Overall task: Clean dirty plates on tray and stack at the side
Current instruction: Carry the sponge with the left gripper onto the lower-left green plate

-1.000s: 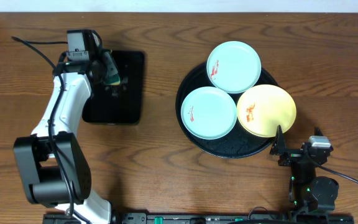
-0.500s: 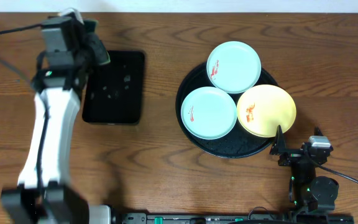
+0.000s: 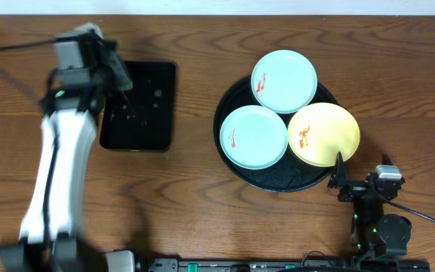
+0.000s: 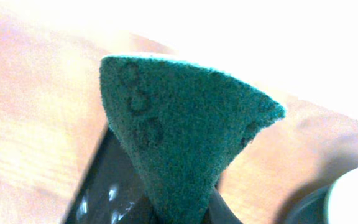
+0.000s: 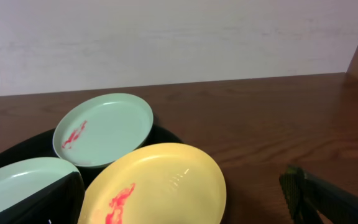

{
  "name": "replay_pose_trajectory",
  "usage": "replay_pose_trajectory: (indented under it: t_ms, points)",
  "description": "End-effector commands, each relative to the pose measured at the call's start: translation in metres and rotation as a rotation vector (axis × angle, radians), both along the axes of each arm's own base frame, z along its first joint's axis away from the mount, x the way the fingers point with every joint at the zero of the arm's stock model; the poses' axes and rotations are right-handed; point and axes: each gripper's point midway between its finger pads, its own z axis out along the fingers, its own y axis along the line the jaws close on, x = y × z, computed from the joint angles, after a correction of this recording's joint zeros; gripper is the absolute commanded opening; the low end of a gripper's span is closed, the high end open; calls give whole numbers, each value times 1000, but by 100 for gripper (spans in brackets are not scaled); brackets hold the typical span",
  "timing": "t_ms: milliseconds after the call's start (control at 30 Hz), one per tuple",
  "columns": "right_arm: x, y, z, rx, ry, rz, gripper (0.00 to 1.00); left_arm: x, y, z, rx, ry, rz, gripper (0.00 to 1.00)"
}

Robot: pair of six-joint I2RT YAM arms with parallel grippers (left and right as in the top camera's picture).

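Three plates lie on the round black tray (image 3: 278, 183): a mint-blue plate (image 3: 284, 81) at the back, a mint-blue plate (image 3: 254, 137) at the front left and a yellow plate (image 3: 323, 134) at the front right. Each has a red-orange smear. My left gripper (image 3: 121, 74) is shut on a green scouring pad (image 4: 179, 130), raised over the left edge of the rectangular black tray (image 3: 138, 113). My right gripper (image 3: 338, 175) is open and empty, raised above the table by the yellow plate's (image 5: 160, 180) near edge.
The rectangular black tray has wet spots on it (image 4: 104, 193). Bare wooden table lies between the two trays and to the right of the round tray (image 5: 278, 124). The right arm's base (image 3: 380, 227) sits at the front right edge.
My left arm has lifted the green pad up off the rectangular tray and swung slightly left. The right arm and the plates have not moved.
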Motion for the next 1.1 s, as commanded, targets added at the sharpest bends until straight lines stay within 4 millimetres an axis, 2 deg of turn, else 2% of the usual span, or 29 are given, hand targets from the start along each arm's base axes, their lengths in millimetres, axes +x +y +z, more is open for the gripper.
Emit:
replay_pose_trajectory:
  t_ms: [0, 67, 133, 200, 300, 367, 533, 800, 900, 1067]
  points:
    - [0, 1, -1, -12, 1, 4, 99, -22, 0, 79, 36, -187, -4, 7]
    - [0, 1, -1, -12, 1, 4, 99, -32, -2, 92, 39, -215, -4, 8]
    - [0, 1, -1, -12, 1, 4, 99, -40, -3, 93, 37, -203, -4, 8]
    - [0, 1, -1, -12, 1, 4, 99, -42, -4, 81, 23, -157, -2, 8]
    - [0, 1, -1, -12, 1, 4, 99, -47, -14, 48, -58, -32, 7, 8]
    - [0, 1, -1, -12, 1, 4, 99, -52, -35, 28, -161, 57, -40, 8]
    - [0, 1, -1, -12, 1, 4, 99, -62, -107, -15, -337, 262, -254, 8]
    - [0, 1, -1, -12, 1, 4, 99, -78, -209, -76, -360, 479, -483, 7]
    - [0, 1, -1, -12, 1, 4, 99, -86, -241, -98, -345, 540, -538, 7]
    - [0, 1, -1, -12, 1, 4, 99, -96, -271, -144, -321, 667, -428, 7]
